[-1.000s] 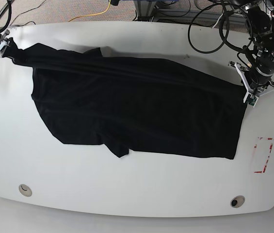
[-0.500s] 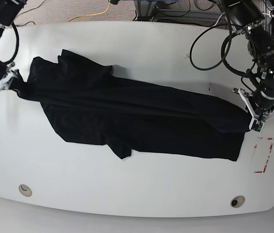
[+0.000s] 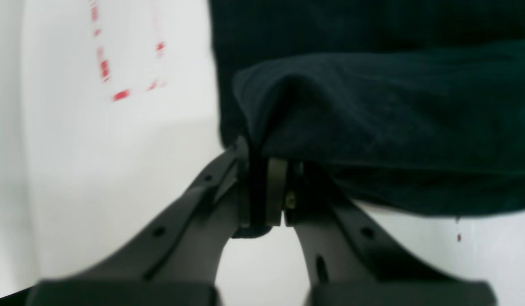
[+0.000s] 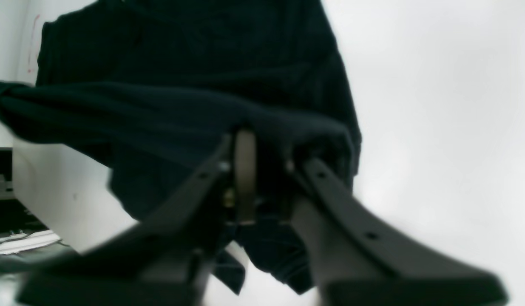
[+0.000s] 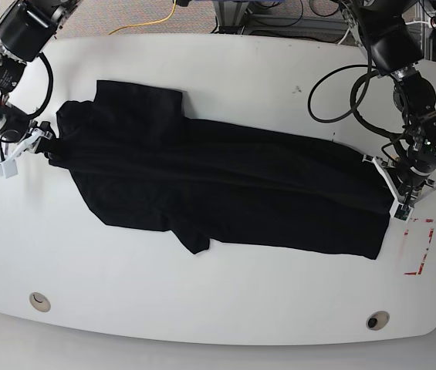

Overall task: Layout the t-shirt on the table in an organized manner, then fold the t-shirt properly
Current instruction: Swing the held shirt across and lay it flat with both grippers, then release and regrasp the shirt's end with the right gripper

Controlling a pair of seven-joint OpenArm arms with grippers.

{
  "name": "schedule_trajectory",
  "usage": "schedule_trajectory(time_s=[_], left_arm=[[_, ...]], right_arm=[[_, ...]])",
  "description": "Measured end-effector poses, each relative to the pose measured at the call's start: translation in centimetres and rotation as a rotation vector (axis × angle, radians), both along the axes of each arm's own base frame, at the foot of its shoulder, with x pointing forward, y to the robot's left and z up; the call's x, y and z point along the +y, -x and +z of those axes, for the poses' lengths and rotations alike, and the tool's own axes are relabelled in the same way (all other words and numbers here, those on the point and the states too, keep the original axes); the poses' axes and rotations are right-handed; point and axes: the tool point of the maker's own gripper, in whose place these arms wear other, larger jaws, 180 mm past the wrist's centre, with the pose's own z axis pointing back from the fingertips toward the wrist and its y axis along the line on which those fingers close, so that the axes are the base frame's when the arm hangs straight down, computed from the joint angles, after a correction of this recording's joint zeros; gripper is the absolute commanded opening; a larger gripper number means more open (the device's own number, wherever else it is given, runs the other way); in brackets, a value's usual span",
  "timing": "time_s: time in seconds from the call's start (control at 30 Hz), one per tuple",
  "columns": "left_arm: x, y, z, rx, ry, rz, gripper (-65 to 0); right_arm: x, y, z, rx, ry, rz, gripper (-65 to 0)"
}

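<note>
While the t-shirt [image 5: 218, 185] lies on the table [image 5: 225, 301] with its long axis running straight from one pincer to the other, each arm stands at its own end of the cloth and neither is nearer to the middle. The left gripper [image 3: 266, 187] has its jaws together, clamped on a fold of hem that spreads away ahead of it; the right gripper [image 4: 262, 170] sits in bunched fabric with a gap between its jaws, and whether it grips cannot be told. No brand, label or writing is legible anywhere.

Black t-shirt [image 5: 225, 185] spread, rumpled, folded lengthwise; white table [image 5: 202, 301] beneath
</note>
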Motion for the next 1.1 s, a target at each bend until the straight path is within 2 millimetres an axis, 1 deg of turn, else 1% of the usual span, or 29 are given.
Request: schedule_trajectory(time_s=[0.1,0.13,0.2,0.23,0.27,0.37,0.53,0.73,0.87,1.0,1.1], left_arm=[[0.3,0.2,-0.7,0.019,-0.003,0.009,-64.7],[0.4,0.3,-0.9,0.021,0.001,0.011,-64.6],[0.4,0.3,-1.0,0.024,0.004,0.012,-64.6],[0.4,0.2,-1.0,0.023,0.005,0.012,-64.6],[0.4,0.2,-1.0,0.021,0.005,0.012,-64.6],[0.4,-0.1,-0.7,0.015,0.005,0.014,-64.6],[0.4,-0.3,-0.5,0.006,0.007,0.013,-64.6],[0.5,-0.3,-0.5,0.007,0.004,0.014,-64.4],[0.4,-0.3,-0.4,0.006,0.004,0.012,-64.4],[0.4,-0.3,-0.5,0.008,0.003,0.012,-64.4],[0.4,-0.2,-0.5,0.009,0.003,0.012,-64.4]], right_arm=[[-0.2,-0.4,0.0,-0.02,-0.01,-0.026,-25.7],[-0.3,-0.5,0.1,-0.024,-0.009,-0.029,-19.5],[-0.5,-0.5,0.2,-0.026,-0.005,-0.034,-12.8],[-0.5,-0.5,0.2,-0.026,-0.004,-0.033,-7.8],[-0.6,-0.5,0.2,-0.027,-0.004,-0.034,-6.0],[-0.4,-0.3,0.3,-0.025,-0.012,-0.028,-4.8],[0.4,1.3,0.4,-0.044,-0.084,-0.024,-4.8],[1.7,5.8,-1.4,0.003,-0.202,-0.048,-4.8],[3.4,8.6,-3.2,0.056,-0.272,-0.067,-4.8],[4.5,9.9,-3.7,0.053,-0.327,-0.1,-4.8],[5.0,10.1,-3.8,0.044,-0.35,-0.117,-4.8]])
